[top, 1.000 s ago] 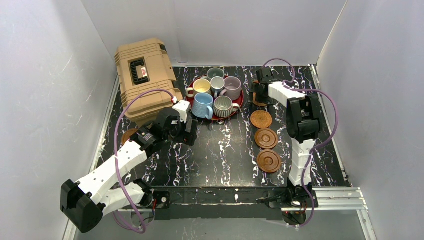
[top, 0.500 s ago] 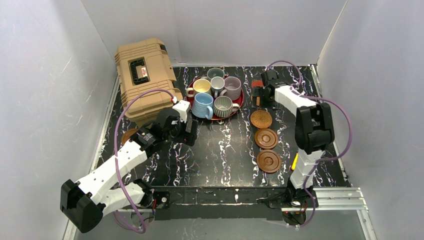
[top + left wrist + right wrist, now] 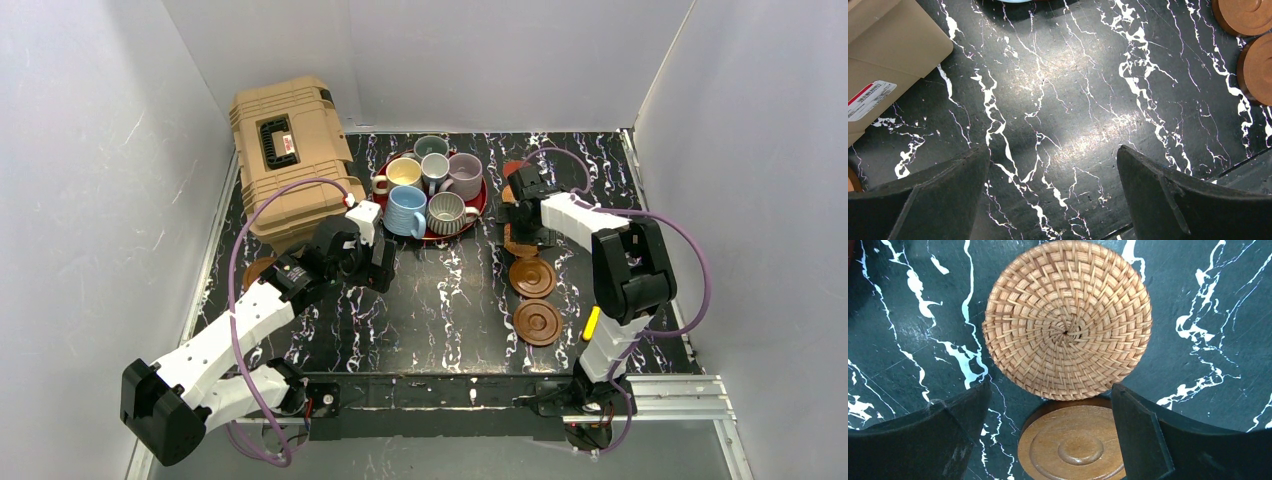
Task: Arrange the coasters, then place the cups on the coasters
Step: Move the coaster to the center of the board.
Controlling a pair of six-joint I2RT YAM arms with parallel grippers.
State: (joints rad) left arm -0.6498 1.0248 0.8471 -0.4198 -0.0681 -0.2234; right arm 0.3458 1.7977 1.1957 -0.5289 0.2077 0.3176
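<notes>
Pincers both wide, holding nothing: left pincer [image 3: 1052,150] over black marbled tabletop [image 3: 1058,100] left of centre, six ceramic mugs [image 3: 430,185] on round red tray [image 3: 482,203] upper middle, right pincer [image 3: 1048,387] above orange woven round coaster [image 3: 1067,320], centre right.

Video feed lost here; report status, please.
Both jaws open, empty. Right jaws above orange woven round coaster. Six ceramic mugs on red round tray. Nothing blocking.

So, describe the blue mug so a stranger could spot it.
Find the tan hard case at the far left of the table; a round red tray sits right of it. The light blue mug stands at the tray's near-left edge: not boldly ribbed like the grey mug beside it, and the only blue one.
</notes>
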